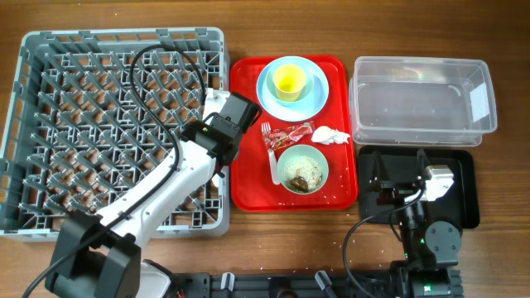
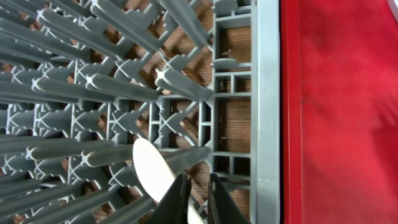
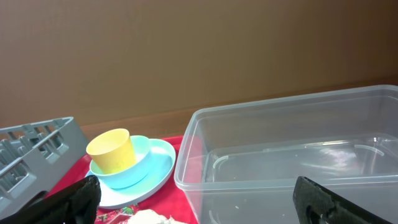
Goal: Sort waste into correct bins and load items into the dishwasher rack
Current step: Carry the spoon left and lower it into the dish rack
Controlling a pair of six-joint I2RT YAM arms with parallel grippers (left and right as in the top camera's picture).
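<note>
Writing: white sticker (image 1: 479,96) on the tub (image 1: 422,124), too small to read.
Left tool (image 2: 196,200): closed on the spoon (image 2: 152,167), low over the rack (image 1: 124,37) at its 3 o'clock wall, beside the red tray (image 1: 248,178).
Right tool (image 3: 196,193): fingers (image 3: 78,200) spread wide, empty, above the black tray (image 1: 468,194), facing the tub.
Waste: wrapper (image 1: 291,132) and tissue (image 1: 330,136) at mid-tray; scraps (image 1: 305,175) in the bowl (image 1: 284,161) at 5 o'clock.
Hidden: spoon handle, behind the fingers.

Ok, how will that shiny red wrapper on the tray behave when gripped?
The wrapper looks thin and crinkled, so probably floppy and very light, crushing rather than resisting. Its glossy surface may slip when pinched. It lies beside the fork, which might get nudged.
</note>
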